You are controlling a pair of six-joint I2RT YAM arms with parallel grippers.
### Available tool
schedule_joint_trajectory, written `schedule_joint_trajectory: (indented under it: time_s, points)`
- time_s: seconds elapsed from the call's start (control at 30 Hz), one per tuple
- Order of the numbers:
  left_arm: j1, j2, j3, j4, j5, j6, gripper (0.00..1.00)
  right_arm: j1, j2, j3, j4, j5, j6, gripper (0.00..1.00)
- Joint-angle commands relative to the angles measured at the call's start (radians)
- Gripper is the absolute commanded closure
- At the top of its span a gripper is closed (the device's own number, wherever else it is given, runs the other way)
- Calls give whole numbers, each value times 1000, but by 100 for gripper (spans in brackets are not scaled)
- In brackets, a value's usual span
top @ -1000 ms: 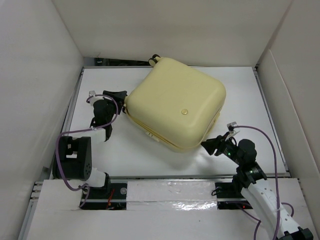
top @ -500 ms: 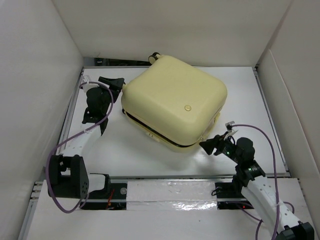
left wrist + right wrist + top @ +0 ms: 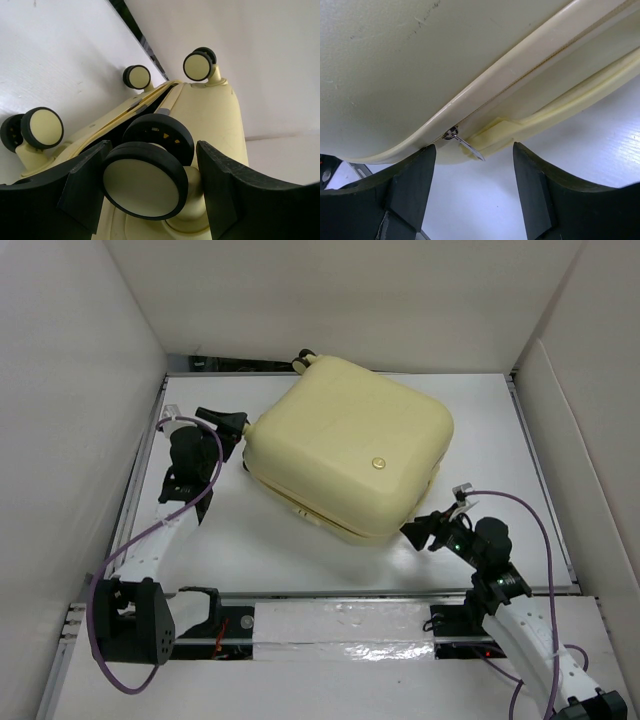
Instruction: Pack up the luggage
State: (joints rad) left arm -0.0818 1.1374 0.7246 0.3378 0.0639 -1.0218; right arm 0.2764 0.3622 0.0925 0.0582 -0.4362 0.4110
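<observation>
Where the arms are bolted: near edge of the counter [image 3: 500, 440], left arm [image 3: 150, 550] on the left, right arm [image 3: 520, 625] on the right, a purple cable [image 3: 530, 505] looping off the right one
right claw [image 3: 420, 530]: low over the counter at the near right corner of the luggage [image 3: 350, 455]; jaws apart, nothing between them, tips just short of the shell
zip pull [image 3: 468, 145]: small silver tab hanging from the seam under the lid's rim, straight ahead of the right claw, touching neither finger
luggage: pale yellow, lying flat on the counter with its lid up, turned cornerwise, filling the middle toward the far side, wheel end to the far left
seam [image 3: 150, 102]: at the wheel end the two halves gape a little and dark lining shows in the slit
badge [image 3: 378, 464]: small round gold disc on the lid, toward its near right; whatever it bears is too small to read
left claw [image 3: 243, 438]: at the luggage's left corner, jaws apart and straddling a caster [image 3: 142, 185]; one finger looks to touch the tyre, a thin gap shows at the other
caster: twin wheel, cream face, black tyre
other wheels [image 3: 44, 127]: three more, same colours, along that end
far side: black strip [image 3: 240, 365] at the counter's far edge, white walls [image 3: 350, 300] around
</observation>
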Motion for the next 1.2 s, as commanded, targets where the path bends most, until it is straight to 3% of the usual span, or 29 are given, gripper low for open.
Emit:
schedule_joint_trajectory:
  time_s: [0.0,0.33,0.73,0.8,0.83,0.87,0.97,1.07,1.17]
  points:
    - [13,-80,-28,147,16,14,100,9,-5,4,49,4,-6,31]
    - [22,-4,-27,135,-47,28,100,9,-8,0,45,8,-1,42]
    - [65,70,-39,155,-84,3,100,18,100,13,101,-15,-9,42]
    - [65,84,-30,167,-75,2,92,18,101,19,100,-13,-11,41]
    - [65,85,-27,178,-70,6,84,18,103,23,100,-10,-11,41]
    - [65,87,-10,178,-70,12,61,18,104,27,100,-10,-12,41]
    - [65,73,36,164,-75,28,28,27,122,56,103,-6,-24,42]
    - [65,44,88,135,-78,42,16,37,161,95,118,4,-41,42]
    - [4,-67,95,124,-104,89,21,87,271,147,163,22,-57,49]
